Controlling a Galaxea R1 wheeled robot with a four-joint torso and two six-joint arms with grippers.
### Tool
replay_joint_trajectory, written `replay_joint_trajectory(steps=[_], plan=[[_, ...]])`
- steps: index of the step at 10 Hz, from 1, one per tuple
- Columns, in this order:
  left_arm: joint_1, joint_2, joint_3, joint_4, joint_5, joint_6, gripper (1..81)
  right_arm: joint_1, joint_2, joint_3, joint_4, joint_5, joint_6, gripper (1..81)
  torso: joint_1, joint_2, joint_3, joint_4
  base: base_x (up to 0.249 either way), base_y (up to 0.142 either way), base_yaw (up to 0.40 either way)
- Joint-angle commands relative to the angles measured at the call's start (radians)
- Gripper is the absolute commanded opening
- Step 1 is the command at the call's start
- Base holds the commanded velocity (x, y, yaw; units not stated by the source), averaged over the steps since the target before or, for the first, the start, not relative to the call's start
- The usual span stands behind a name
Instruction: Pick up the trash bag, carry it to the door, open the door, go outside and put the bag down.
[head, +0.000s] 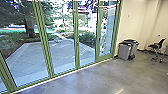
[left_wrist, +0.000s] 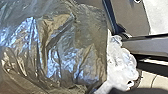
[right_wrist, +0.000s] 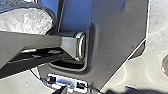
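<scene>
two bins (head: 124, 51) stand on grey floor (head: 100, 77) near green-framed glass doors (head: 76, 53); i cannot tell either tool's state.

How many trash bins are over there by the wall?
2: a gray bin in front, and a green-lidded bin partly behind it, both near the pale wall. Another could be hidden behind them.

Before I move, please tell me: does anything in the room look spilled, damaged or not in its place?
Nothing stands out: the bins stand upright near the wall, and the chair is upright too.
</scene>
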Motion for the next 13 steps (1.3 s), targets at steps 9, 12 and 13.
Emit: replay_joint_trajectory(steps=[9, 12, 13], plan=[[-0.053, 0.001, 0.006, 0.006, 0.061, 0.004, 1.0, 0.045, 0.003, -0.004, -0.002, -0.070, -0.003, 81.1, 0.000, 0.000, 0.000, 0.000, 0.163, -0.085, 0.000], [-0.053, 0.003, 0.006, 0.008, 0.061, 0.004, 1.0, 0.046, 0.003, -0.004, -0.002, -0.070, -0.003, 81.1, 0.000, 0.000, 0.000, 0.000, 0.155, -0.075, 0.000], [-0.053, 0.003, 0.006, 0.008, 0.063, 0.004, 1.0, 0.045, 0.003, -0.004, -0.004, -0.070, -0.003, 81.1, 0.000, 0.000, 0.000, 0.000, 0.153, -0.074, 0.000]])
